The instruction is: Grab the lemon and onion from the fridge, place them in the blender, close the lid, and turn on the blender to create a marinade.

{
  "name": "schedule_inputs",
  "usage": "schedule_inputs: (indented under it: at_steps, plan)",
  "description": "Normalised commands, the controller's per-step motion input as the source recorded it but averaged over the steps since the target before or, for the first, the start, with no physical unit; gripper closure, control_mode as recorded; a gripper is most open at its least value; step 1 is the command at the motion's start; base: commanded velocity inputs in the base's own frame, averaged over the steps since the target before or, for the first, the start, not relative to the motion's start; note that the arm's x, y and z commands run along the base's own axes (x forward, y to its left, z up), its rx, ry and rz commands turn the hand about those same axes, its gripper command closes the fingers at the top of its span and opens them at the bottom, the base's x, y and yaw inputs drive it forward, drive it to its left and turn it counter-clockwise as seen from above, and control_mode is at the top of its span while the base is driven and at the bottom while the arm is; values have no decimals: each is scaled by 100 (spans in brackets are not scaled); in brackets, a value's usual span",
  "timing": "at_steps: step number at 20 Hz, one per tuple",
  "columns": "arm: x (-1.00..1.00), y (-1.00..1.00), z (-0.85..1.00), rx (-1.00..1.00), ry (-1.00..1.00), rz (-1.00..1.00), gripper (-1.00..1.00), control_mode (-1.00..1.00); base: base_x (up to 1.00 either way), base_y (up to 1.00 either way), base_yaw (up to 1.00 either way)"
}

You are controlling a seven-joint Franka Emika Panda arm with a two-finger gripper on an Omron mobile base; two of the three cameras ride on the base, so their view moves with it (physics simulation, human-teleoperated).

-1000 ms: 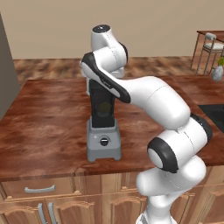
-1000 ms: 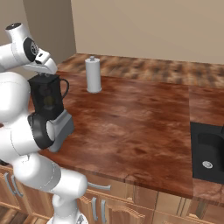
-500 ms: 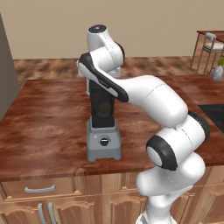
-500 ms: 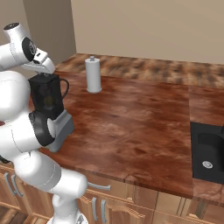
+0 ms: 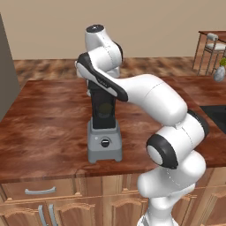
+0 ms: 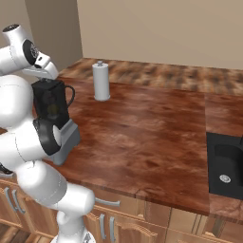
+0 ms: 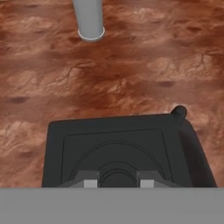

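Directly under the hand, the gripper sits on the black lid, which covers the blender jar on the wooden counter; its fingertips flank the lid's round centre knob, though whether they pinch it cannot be told. Beyond stands a paper-towel roll, well apart, and the arm's upper links hide the jar top from the left.

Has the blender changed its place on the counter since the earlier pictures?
No. The blender stands at the same spot relative to the paper-towel roll in the right base view, with the lid on top.
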Motion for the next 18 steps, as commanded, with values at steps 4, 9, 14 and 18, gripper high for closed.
schedule_inputs:
  at_steps: [4,9,14,18]
  plan:
    - [-12,0,-20,0,0,0,100,-100,0,0,0]
    - [-22,0,-8,0,0,0,100,-100,0,0,0]
    - [-29,-2,-1,0,0,0,100,-100,0,0,0]
    - [-11,-10,-3,0,0,0,100,-100,0,0,0]
